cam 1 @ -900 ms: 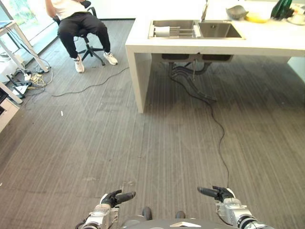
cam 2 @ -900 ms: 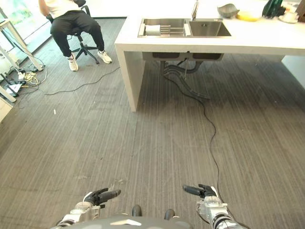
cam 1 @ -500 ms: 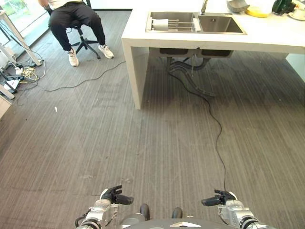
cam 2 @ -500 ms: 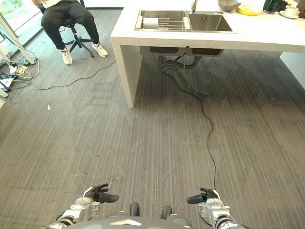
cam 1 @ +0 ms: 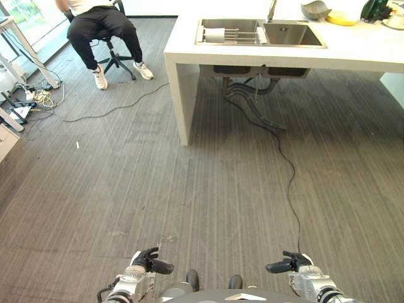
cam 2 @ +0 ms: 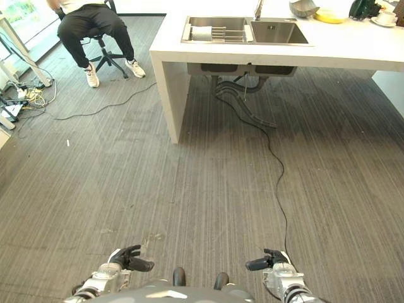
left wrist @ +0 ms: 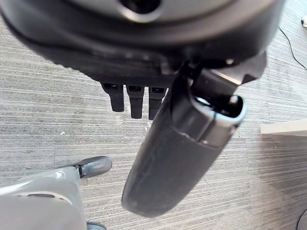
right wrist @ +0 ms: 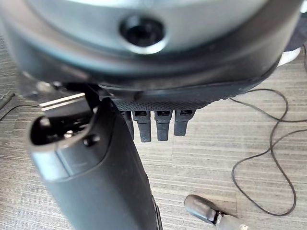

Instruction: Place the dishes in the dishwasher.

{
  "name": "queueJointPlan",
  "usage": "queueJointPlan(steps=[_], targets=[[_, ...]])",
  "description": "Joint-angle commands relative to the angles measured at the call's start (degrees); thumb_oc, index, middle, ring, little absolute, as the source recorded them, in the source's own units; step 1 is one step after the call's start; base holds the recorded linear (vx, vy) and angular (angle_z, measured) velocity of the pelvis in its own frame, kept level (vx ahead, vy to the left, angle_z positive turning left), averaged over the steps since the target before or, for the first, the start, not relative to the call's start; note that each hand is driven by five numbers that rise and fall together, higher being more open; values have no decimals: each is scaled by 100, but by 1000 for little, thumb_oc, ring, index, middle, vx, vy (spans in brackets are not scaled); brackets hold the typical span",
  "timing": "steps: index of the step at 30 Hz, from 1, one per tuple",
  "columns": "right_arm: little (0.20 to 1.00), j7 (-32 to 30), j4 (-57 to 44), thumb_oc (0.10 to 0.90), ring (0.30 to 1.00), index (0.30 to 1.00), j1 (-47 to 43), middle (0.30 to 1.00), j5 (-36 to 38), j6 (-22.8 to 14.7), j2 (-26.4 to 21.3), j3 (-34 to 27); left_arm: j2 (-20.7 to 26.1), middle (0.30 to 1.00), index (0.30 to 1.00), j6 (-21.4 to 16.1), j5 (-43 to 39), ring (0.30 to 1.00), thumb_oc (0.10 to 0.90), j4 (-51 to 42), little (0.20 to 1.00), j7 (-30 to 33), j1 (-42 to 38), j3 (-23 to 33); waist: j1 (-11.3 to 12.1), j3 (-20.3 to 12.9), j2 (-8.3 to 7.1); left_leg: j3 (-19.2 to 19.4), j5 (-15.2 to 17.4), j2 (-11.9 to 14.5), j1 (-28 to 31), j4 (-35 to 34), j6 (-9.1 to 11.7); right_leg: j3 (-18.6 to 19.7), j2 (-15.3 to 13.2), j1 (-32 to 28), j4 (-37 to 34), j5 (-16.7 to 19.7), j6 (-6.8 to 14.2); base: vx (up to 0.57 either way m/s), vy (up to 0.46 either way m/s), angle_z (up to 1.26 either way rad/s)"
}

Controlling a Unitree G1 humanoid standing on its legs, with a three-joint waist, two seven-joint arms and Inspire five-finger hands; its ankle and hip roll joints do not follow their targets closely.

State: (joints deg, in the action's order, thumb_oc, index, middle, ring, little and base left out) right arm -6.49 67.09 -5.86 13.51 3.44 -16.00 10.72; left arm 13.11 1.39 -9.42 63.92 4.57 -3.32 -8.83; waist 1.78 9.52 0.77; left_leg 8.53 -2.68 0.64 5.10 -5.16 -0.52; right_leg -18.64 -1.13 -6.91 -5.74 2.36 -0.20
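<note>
Dishes (cam 1: 322, 9) far off on counter (cam 1: 353, 53) | left robot hand (cam 1: 146, 261), right robot hand (cam 1: 291, 262) — both curled, empty

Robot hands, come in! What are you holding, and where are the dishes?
Left hand and right hand low, fingers curled, holding nothing. Dishes far ahead on counter beside sink. Cable across floor between.
</note>
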Motion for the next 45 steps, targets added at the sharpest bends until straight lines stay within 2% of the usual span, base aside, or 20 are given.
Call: queueJointPlan(steps=[1,21,30,32,34,35,36,38,39,40,43,45], targets=[[900,-36,36,800,900,900,-317,900,-15,-197,-258,20,62,900,900,-178,-1,900,800,143,900,-24,-452,-310,74,-172,2,-77,250,368,-8,16,565,75,-565,-5,74,-404,961,0,0,0],[900,4,112,800,900,900,-241,900,-56,-138,-172,1,-27,900,900,-139,-137,900,800,220,900,-125,-381,-267,55,-227,1,-74,302,323,14,16,533,61,-608,6,74,-375,988,2,9,0],[900,-18,65,800,900,900,-356,900,-103,-29,-142,4,0,900,900,-140,-473,900,800,-56,900,-72,-416,-150,179,-110,-138,-48,413,110,-27,42,323,156,-799,139,144,-195,1102,-1,80,-4],[900,-21,25,800,900,900,-380,900,-92,-16,-125,9,18,900,900,-139,-525,900,800,-140,900,-71,-429,-161,203,-82,-161,-57,470,43,-58,118,243,225,-893,256,428,-243,1121,4,126,-10],[900,-2,-10,800,900,900,-384,900,-76,-5,-124,-6,58,900,900,-125,-586,900,800,-330,900,-67,-417,-178,236,-36,-164,-74,552,-6,-104,243,131,308,-974,475,1019,-410,1126,-1,122,-13],[900,-2,-11,800,900,900,-385,900,-76,-5,-123,-6,59,900,900,-122,-587,900,800,-335,900,-66,-415,-178,241,-41,-169,-68,559,-11,-116,254,128,318,-984,501,1056,-429,1128,-30,157,-13],[900,0,-109,800,900,900,-403,900,-37,8,-105,-18,102,900,900,-101,-682,900,800,-589,900,-49,-411,-176,271,67,-129,-96,668,-16,-164,441,2,382,-1080,902,1947,-511,1161,-28,164,-7],[900,16,-184,800,900,900,-428,900,-21,23,-89,12,133,900,900,-66,-709,900,800,-797,900,-39,-390,-174,252,210,-64,-112,744,1,-108,515,-89,428,-1136,1337,2814,-404,1211,7,172,-7],[900,17,-220,800,900,900,-419,900,-13,29,-80,3,143,900,900,-65,-743,900,800,-861,900,-27,-380,-150,239,267,-53,-149,781,-2,-44,501,-110,446,-1139,1505,2999,-296,1215,117,80,0],[900,4,-253,800,900,900,-406,900,-3,32,-77,-4,145,900,900,-66,-783,900,800,-915,900,-8,-362,-130,233,285,-67,-184,824,-35,49,463,-121,455,-1144,1637,2982,-234,1196,209,12,4],[900,-43,-396,800,900,900,-421,900,26,30,-138,-15,205,900,900,-85,-889,900,800,-1033,900,59,-392,-93,170,363,-119,-362,956,-106,287,362,-70,351,-1150,1813,2093,-34,1113,235,-85,3],[900,-78,-501,800,900,900,-421,900,45,65,-168,-23,246,900,900,-101,-936,900,800,-1179,900,89,-399,-72,91,436,-135,-536,1074,-77,421,361,30,379,-1284,2022,1318,287,1230,235,-130,21]])
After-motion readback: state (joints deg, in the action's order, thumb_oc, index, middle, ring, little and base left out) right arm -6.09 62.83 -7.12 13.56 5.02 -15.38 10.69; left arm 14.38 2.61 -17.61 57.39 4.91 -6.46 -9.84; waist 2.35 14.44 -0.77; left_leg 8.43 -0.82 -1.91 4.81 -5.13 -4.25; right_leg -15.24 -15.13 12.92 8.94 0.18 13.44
